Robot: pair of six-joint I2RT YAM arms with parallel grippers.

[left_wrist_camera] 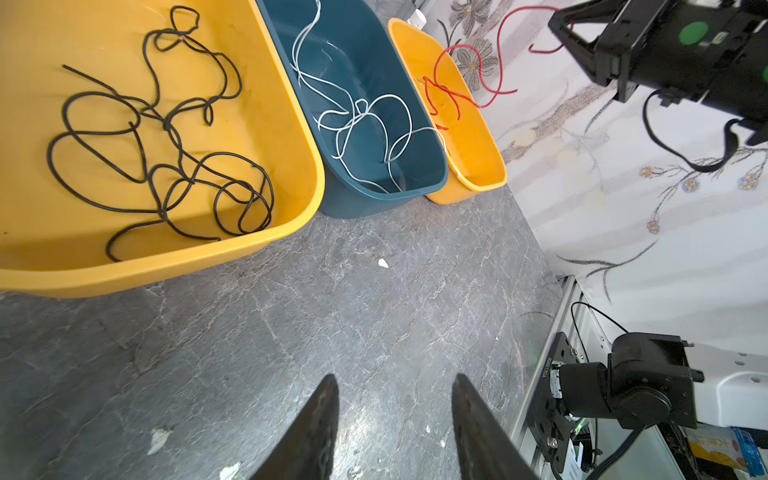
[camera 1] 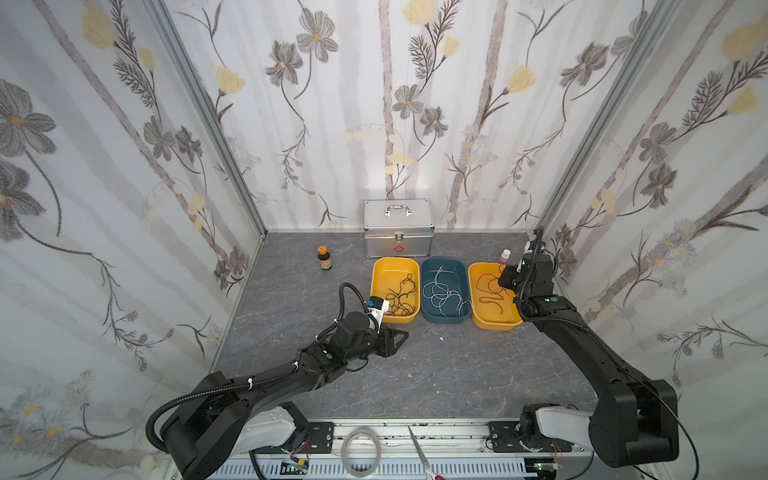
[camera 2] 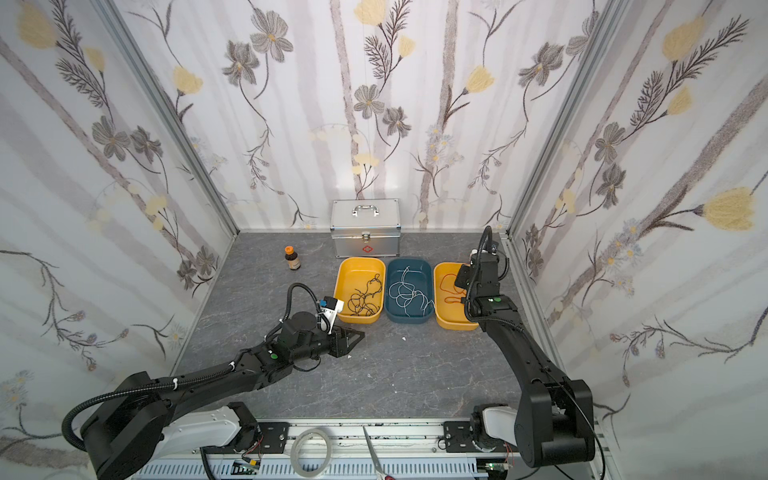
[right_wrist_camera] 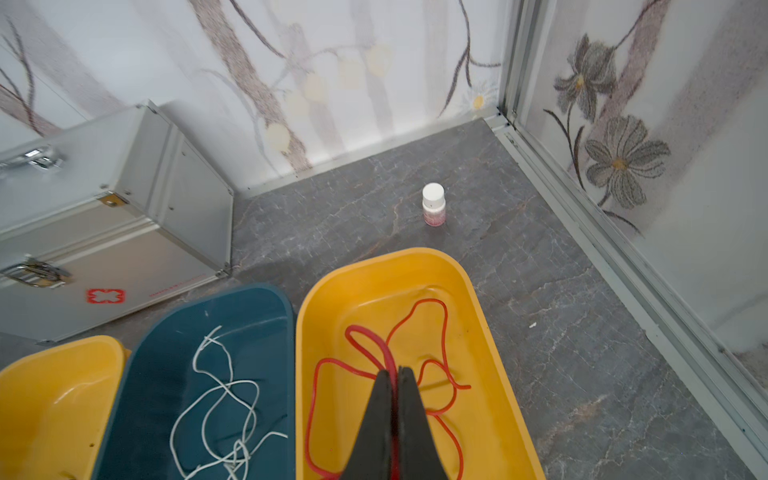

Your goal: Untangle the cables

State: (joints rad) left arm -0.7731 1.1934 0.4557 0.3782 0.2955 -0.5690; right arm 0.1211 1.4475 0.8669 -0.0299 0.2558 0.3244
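Three bins stand in a row toward the back edge of the desk [camera 1: 436,374], each with one wire. The black cable [camera 1: 401,297] is in the left yellow bin [camera 1: 395,260]. The white cable [camera 1: 442,293] is in the blue bin [camera 1: 442,259] between. The red cable [right_wrist_camera: 432,300] is in the right yellow bin [camera 1: 494,326], nearest the back right corner.

The right gripper [right_wrist_camera: 395,370] hangs over that bin, its jaws pressed together on a red strand. In the left wrist view part of the wire rises out to it, while the rest coils on the bin floor. The left gripper [left_wrist_camera: 394,378] hovers over bare desk just in front of the left yellow bin, jaws apart, holding nothing.

As I judge it, there are three risks:
- A sideways carry could trail red loops over the rim and across the white cable.
- A hard pull could tighten a crossing or tip the bin.
- So thin a wire could slip the pinch.
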